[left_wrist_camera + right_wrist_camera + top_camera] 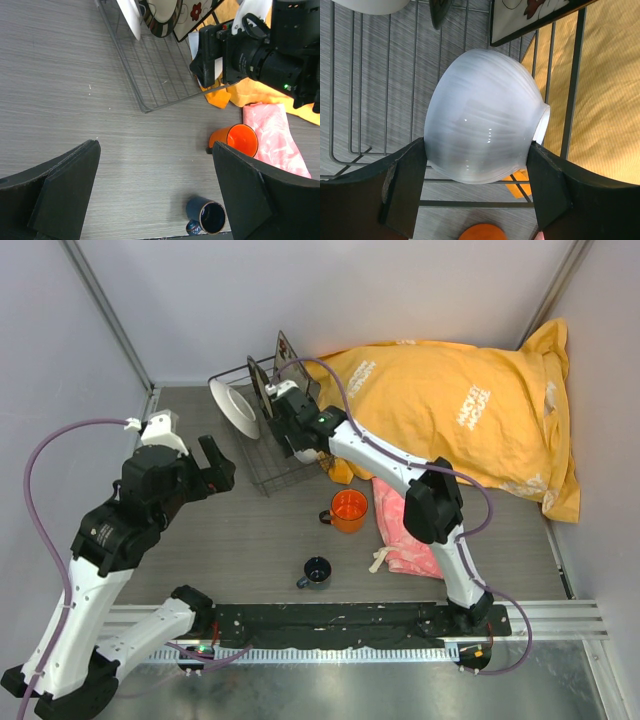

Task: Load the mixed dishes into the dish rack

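Grey bench (250,540): the left gripper (212,466) hovers with jaws released, empty. Beside it the rack (262,478) holds a plate (233,407) and, it seems, two more pieces on edge. Over its floor the right gripper (477,150) has jaws clenched on the bowl (480,130), so placing is in hand: lower, then release. Mug (348,510) and cup (317,571) wait on the bench.
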Controlling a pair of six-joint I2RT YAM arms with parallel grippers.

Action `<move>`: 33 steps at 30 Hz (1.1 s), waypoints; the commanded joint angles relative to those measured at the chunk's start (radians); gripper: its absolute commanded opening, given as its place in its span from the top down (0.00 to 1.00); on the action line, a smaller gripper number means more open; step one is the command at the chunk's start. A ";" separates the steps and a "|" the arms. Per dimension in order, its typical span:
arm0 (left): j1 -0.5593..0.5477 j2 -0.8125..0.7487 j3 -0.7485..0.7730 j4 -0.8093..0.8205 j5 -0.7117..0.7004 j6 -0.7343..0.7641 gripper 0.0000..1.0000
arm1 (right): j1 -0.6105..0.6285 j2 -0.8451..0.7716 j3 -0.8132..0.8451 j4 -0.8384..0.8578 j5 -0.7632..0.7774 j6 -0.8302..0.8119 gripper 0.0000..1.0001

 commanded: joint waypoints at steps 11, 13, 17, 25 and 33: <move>0.003 -0.021 -0.032 0.034 0.003 0.009 0.00 | 0.072 0.044 0.081 0.036 0.231 -0.153 0.99; 0.004 -0.021 -0.032 0.034 0.003 0.011 0.00 | 0.079 0.047 0.081 0.038 0.254 -0.164 0.99; 0.004 -0.024 -0.032 0.036 0.009 0.008 0.00 | 0.091 0.054 0.081 0.039 0.288 -0.199 0.99; 0.003 -0.030 -0.041 0.046 0.020 0.002 0.00 | 0.103 0.077 0.081 0.024 0.314 -0.241 0.99; 0.003 -0.031 -0.047 0.045 0.021 0.000 0.00 | 0.108 0.109 0.076 0.007 0.312 -0.264 0.99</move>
